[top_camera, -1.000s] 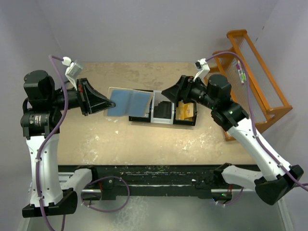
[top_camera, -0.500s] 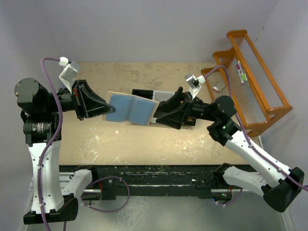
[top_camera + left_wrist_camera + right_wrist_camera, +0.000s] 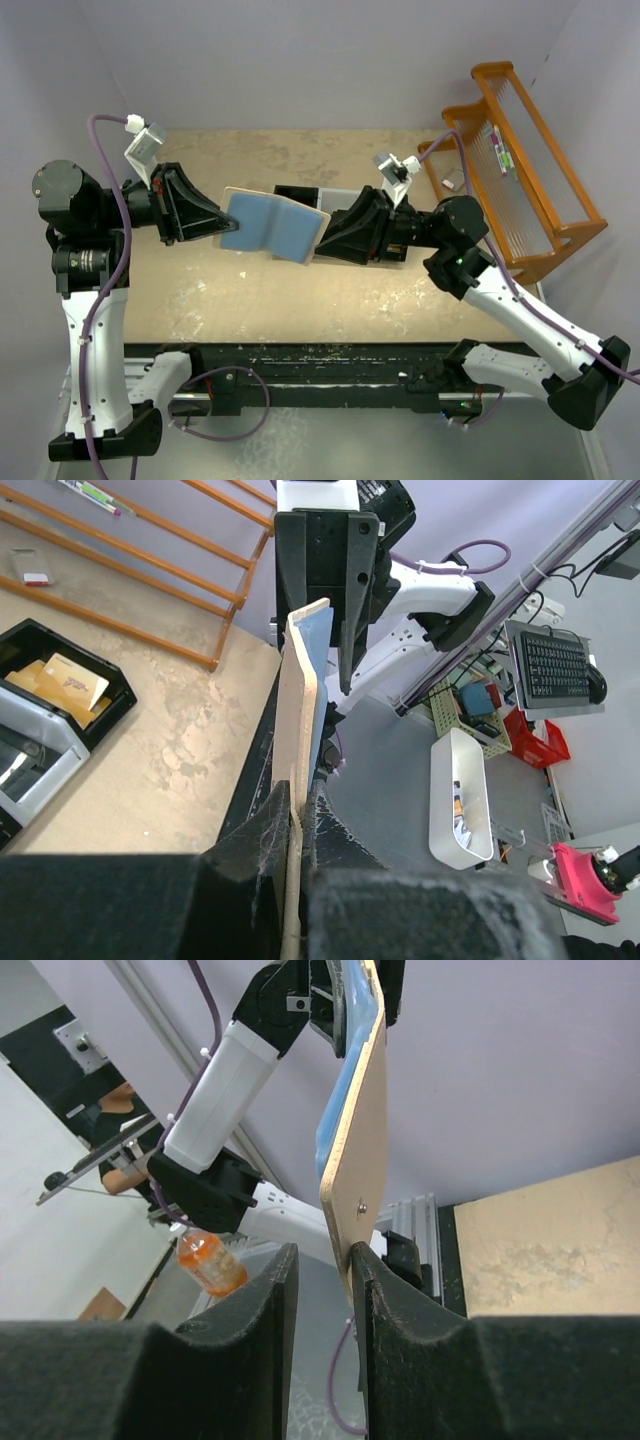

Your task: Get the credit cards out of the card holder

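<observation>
The right gripper (image 3: 325, 1260) is part-spread and straddles the lower edge of the card holder (image 3: 270, 225). One finger lies close against the tan outer face, and a gap shows on the blue-grey side, so no firm pinch is visible. The left gripper (image 3: 297, 815) is pressed together on the holder's opposite edge and holds it open and lifted off the table (image 3: 250, 290), between the two arms.

The step in hand appears to be getting a second grip, either to steady the holder or to reach a card. The next move calls for the fingers to find a card's edge rather than the cover.

No card can be made out in the holder: both wrist views show it edge-on, and from above the pockets are too small to read. The black tray (image 3: 118, 692) is partly hidden behind the right arm.
</observation>
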Controlling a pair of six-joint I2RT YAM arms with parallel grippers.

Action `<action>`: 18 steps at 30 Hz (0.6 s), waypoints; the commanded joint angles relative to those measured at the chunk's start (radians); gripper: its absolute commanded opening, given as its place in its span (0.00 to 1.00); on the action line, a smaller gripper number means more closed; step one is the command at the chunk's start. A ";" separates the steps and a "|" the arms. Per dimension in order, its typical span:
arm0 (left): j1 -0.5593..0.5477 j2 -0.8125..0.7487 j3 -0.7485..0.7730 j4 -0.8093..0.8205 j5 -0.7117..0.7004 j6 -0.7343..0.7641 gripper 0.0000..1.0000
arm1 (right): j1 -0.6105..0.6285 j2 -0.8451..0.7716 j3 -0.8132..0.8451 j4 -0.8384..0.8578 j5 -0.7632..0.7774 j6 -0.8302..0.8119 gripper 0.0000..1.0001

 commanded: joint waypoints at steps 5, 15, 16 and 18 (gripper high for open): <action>0.004 -0.010 -0.003 0.044 0.014 -0.016 0.00 | 0.005 -0.009 0.058 0.005 0.029 -0.034 0.22; 0.004 -0.025 0.000 0.025 0.032 0.067 0.00 | 0.048 -0.025 0.104 -0.172 0.193 -0.163 0.07; 0.004 -0.030 0.002 0.013 0.032 0.103 0.00 | 0.057 -0.030 0.110 -0.189 0.216 -0.182 0.04; 0.004 -0.033 0.005 -0.046 0.027 0.169 0.00 | 0.074 -0.037 0.119 -0.231 0.256 -0.219 0.00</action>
